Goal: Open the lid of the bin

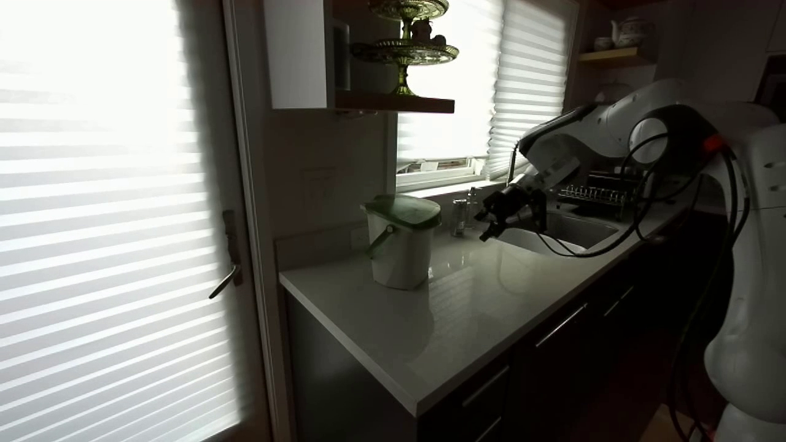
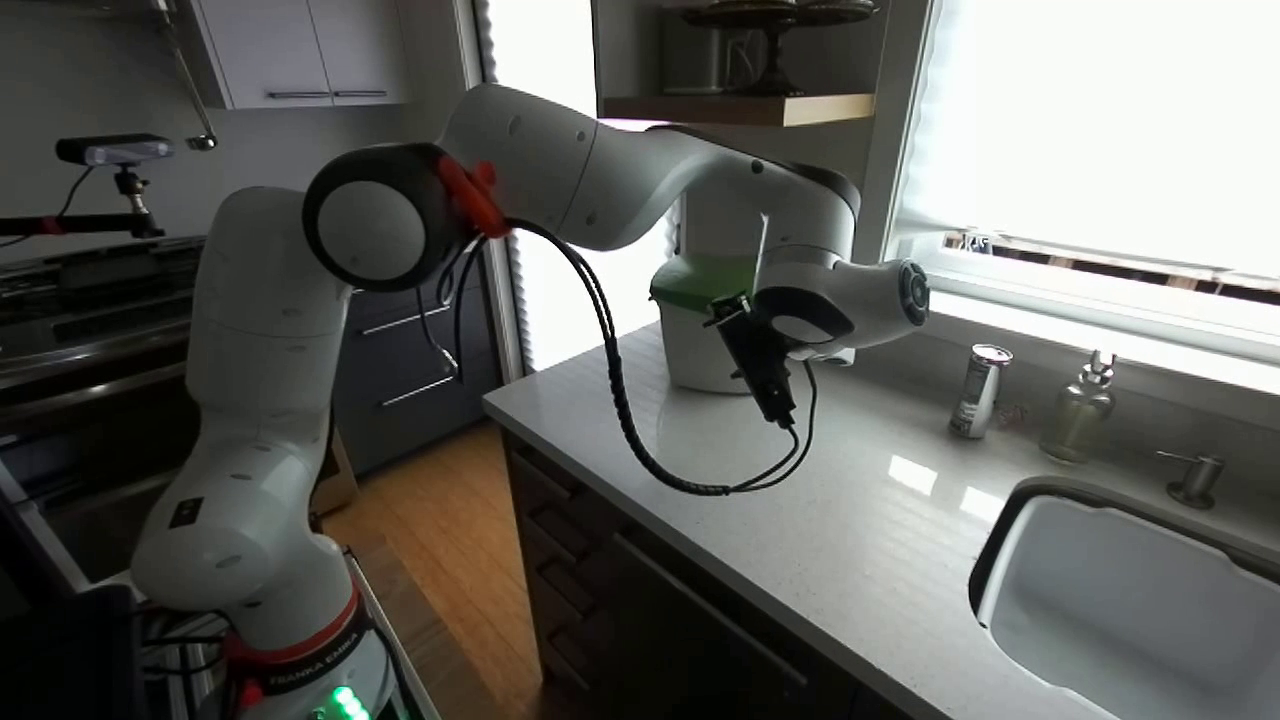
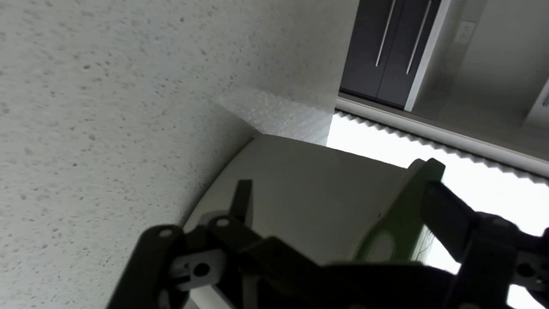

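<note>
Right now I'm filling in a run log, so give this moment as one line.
claw: open, apart from bin | lid: green, closed | bin: upright on counter | task: lid not yet opened

- A kitchen
- A sink (image 2: 1120,600) is set into the counter (image 1: 479,307)
- A pump bottle (image 2: 1078,420) stands near the counter's back edge
- A dish rack (image 1: 592,194) sits near the sink
- Drawers (image 2: 565,575) run below the front edge
- A teapot (image 1: 632,32) stands on a shelf (image 1: 614,58)
</note>
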Controlling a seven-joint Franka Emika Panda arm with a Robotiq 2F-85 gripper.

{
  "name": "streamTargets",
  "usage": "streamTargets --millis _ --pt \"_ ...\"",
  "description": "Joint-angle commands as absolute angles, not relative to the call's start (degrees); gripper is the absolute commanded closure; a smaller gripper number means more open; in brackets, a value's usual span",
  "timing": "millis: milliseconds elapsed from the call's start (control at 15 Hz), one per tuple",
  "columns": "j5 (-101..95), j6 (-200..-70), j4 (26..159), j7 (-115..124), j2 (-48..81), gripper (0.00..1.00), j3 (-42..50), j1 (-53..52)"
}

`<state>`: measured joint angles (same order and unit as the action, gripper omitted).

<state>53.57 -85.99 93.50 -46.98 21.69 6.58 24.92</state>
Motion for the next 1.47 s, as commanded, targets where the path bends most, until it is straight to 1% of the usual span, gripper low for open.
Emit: streamTargets --millis 0,133,533,1000,1400 --pt "60.85 -92.61 97.42 -40.60 20.73 0.00 7.84 21.73" --pt "58.98 -89.60 95.01 -42.43 22.02 0.00 8.10 21.67" --pt "59.41 -89.65 95.04 -40.92 22.27 0.00 8.20 21.01" --pt "68.22 -97.43 96.11 -34.42 22.04 0.00 7.24 17.87" --pt "77.33 -97.31 96.69 -30.13 22.66 0.00 6.68 16.46"
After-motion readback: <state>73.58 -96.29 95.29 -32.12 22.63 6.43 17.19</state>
